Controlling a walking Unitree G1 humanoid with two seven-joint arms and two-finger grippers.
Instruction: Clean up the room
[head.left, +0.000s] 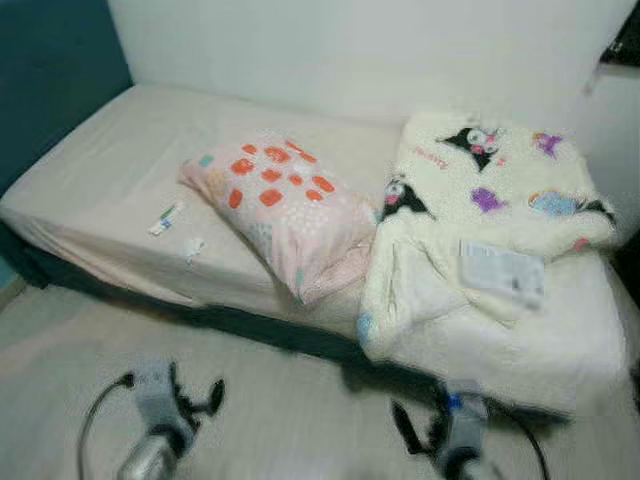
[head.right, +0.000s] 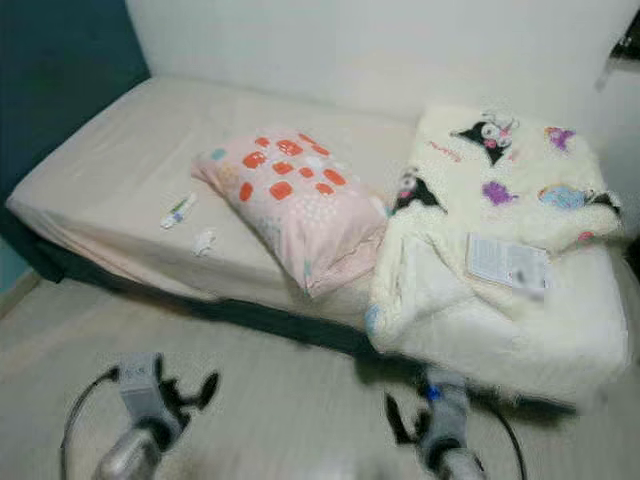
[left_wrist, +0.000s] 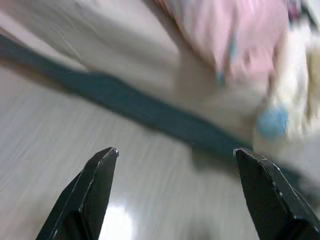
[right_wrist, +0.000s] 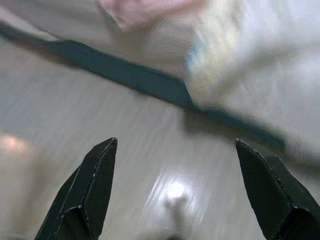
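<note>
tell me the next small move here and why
Probably step closer to the bed. Both the left gripper and right gripper hang open over bare floor, short of the mattress edge, while the small tube and crumpled scrap lie beside the pillow.

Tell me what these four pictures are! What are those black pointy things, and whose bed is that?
These come from a walking robot that tidies rooms. The two wide pictures are from cameras in its head, looking down at a bed with a cream sheet. I can't tell whose it is.

On the bed lie a pink pillow with orange patches, a fluffy white blanket with cartoon characters with a white printed packet on top, a small white tube and a crumpled white scrap.

The other two pictures come from cameras on its wrists. The black points are its fingers. The left pincer and right pincer are both open, holding nothing, above the pale wooden floor.
</note>
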